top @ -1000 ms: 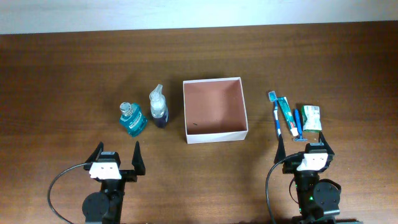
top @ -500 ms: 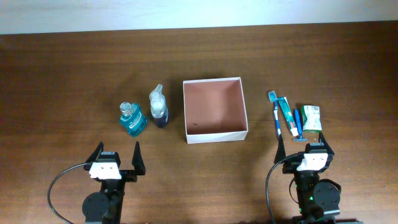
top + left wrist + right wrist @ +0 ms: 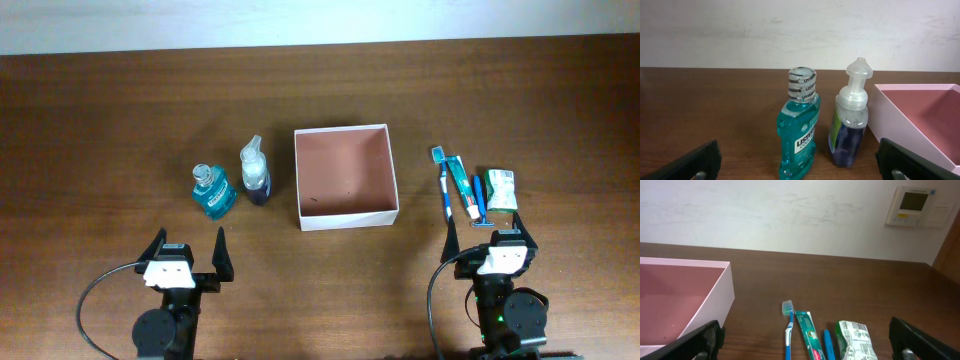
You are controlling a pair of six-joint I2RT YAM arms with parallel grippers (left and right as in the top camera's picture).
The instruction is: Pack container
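Note:
The container point(image 3: 346, 216), a square white-walled box with a reddish-brown floor, sits mid-table and holds nothing; its wall shows in the left wrist view point(image 3: 900, 115) and right wrist view point(image 3: 720, 297). Left of it stand a teal mouthwash bottle point(image 3: 212, 192) point(image 3: 799, 132) and a clear spray bottle point(image 3: 255, 172) point(image 3: 850, 120). Right of it lie a toothbrush point(image 3: 443, 180) point(image 3: 788, 330), toothpaste tube point(image 3: 461, 183) point(image 3: 809, 335), blue razor point(image 3: 480, 200) point(image 3: 827, 344) and green-white packet point(image 3: 502, 189) point(image 3: 855, 341). My left gripper point(image 3: 187, 250) point(image 3: 800, 172) and right gripper point(image 3: 490, 238) point(image 3: 805, 352) are open and hold nothing, near the front edge.
A white wall runs behind the table, with a wall control panel point(image 3: 916, 205) at the right. Black cables loop beside both grippers' wrists at the front edge.

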